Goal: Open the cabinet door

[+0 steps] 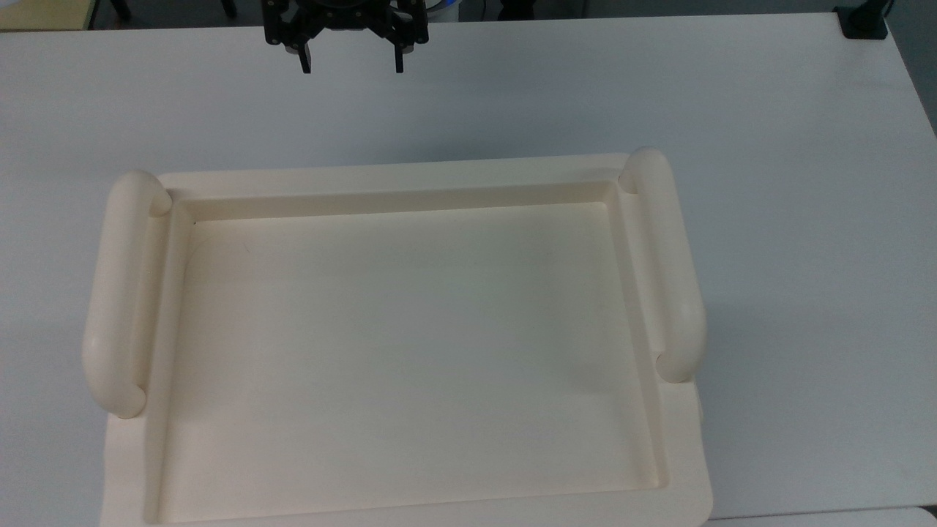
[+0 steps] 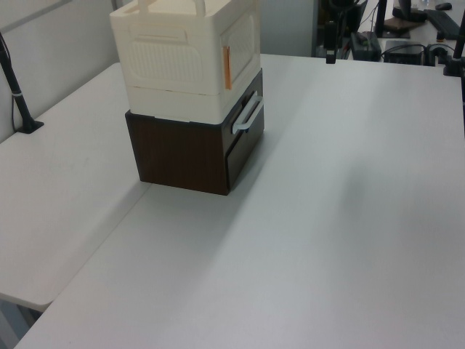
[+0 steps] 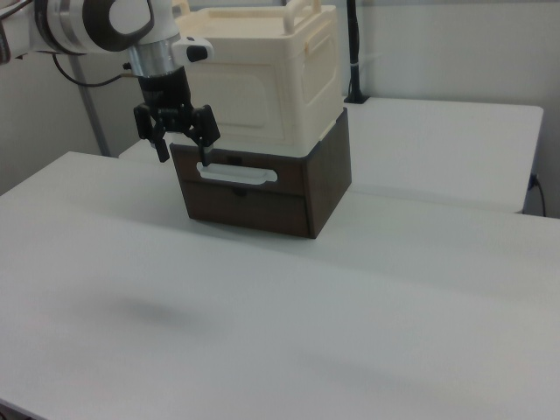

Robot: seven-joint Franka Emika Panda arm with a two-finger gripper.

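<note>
While your gripper (image 3: 182,157) hangs with fingers spread, gripping nothing, it sits just before the cabinet door (image 3: 248,103). That cream door looks shut, above a dark drawer (image 3: 249,188).

surface: white table (image 3: 420,289) | on it: dark brown drawer unit (image 3: 262,188)

In the top view, the cabinet (image 1: 410,344) sits on the table (image 1: 805,219) at the picture's centre, with the gripper (image 1: 351,62) at twelve o'clock from it, apart from it. Side bars (image 1: 117,293) run along its nine and three o'clock edges. In the right view, the cabinet rests on a drawer unit (image 3: 262,188), and the gripper hangs at nine o'clock of the cabinet door (image 3: 232,101), just above the drawer handle (image 3: 236,175).
</note>
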